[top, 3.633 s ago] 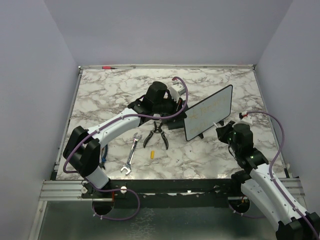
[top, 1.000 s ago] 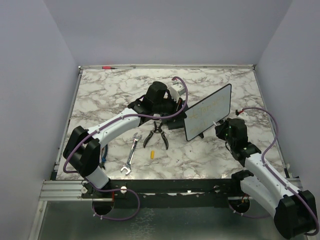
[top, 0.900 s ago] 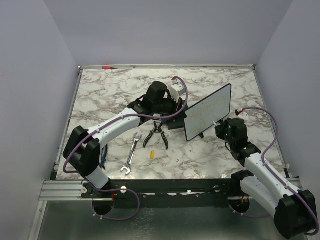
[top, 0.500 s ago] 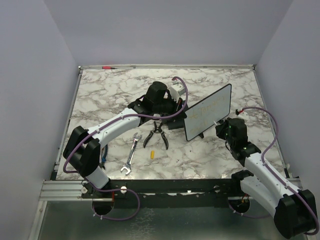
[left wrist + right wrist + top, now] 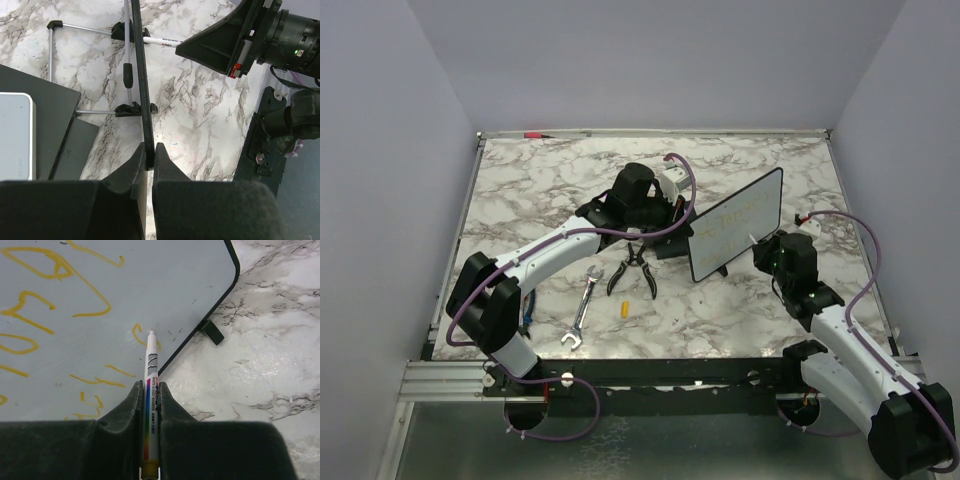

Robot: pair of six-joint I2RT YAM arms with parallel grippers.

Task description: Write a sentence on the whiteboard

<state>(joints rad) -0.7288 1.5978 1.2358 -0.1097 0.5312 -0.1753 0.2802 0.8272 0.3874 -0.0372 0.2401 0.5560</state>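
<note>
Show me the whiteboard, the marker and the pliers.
whiteboard [image 5: 165,285], right wrist view, bare white face.
marker [image 5: 151,365], right wrist view, white barrel.
pliers [image 5: 634,262], top view, near the pivot.

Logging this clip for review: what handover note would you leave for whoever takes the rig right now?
Grippers: left gripper shut on the whiteboard by its edge, steadying it on its feet; right gripper shut on the marker, tip at the board's face near a lower corner.
Done: the yellow sentence already covers much of the face.
Left: probably the last strokes, then lift the marker away; whether the sentence is complete I cannot tell.
Nearby: pliers and wrench lie left of the board.
</note>
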